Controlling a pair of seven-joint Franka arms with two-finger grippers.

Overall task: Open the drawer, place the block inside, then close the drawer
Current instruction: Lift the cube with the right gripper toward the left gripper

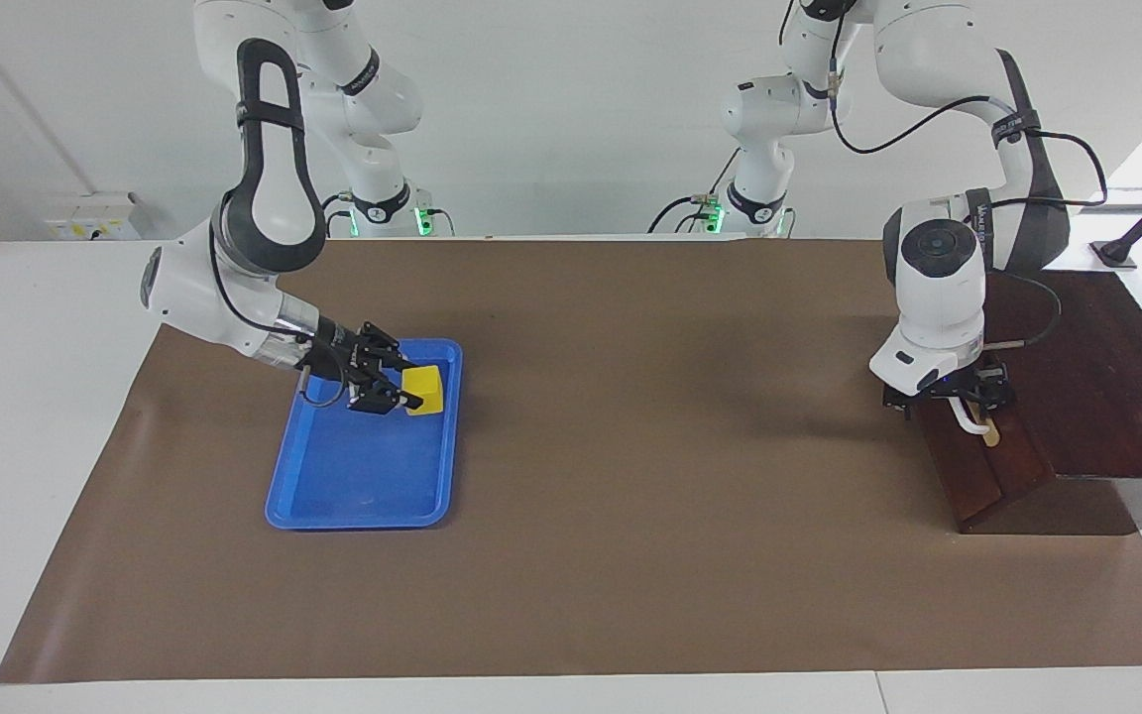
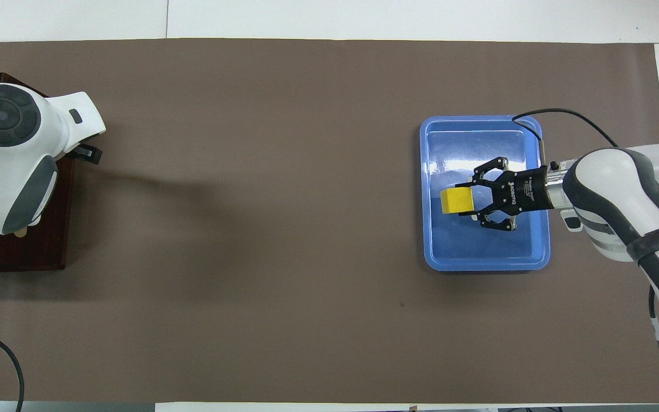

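Overhead view first: the right gripper (image 2: 465, 201) reaches in sideways over the blue tray (image 2: 484, 262) with its 2 fingers on either side of the yellow block (image 2: 457, 201). The jaws look closed onto the cube's sides, not spread wide. In the facing view the block (image 1: 424, 389) is at the tips of the right gripper (image 1: 402, 390), near the tray's (image 1: 363, 514) rim on the side toward the middle of the table. The cube is lifted well off the tray floor. The low, slanted approach makes sense to me: the tray has a raised lip, so coming in over the rim at an angle lets the fingers clamp the cube's flat faces.

At the left arm's end of the table, the left gripper (image 1: 968, 402) is down at the white bar handle (image 1: 973, 420) on the front of the dark wooden drawer (image 1: 992, 471). From the facing view its fingers seem to be at the bar, but I can't tell if they've actually clamped it. Overhead, the left arm's wrist covers most of that spot, so only the wooden box (image 2: 26, 252) shows. I see no pale interior, so I'd judge the drawer to be shut for now.

My read: 1 arm preps the drawer pull while the other secures the block, so both jobs run in parallel.
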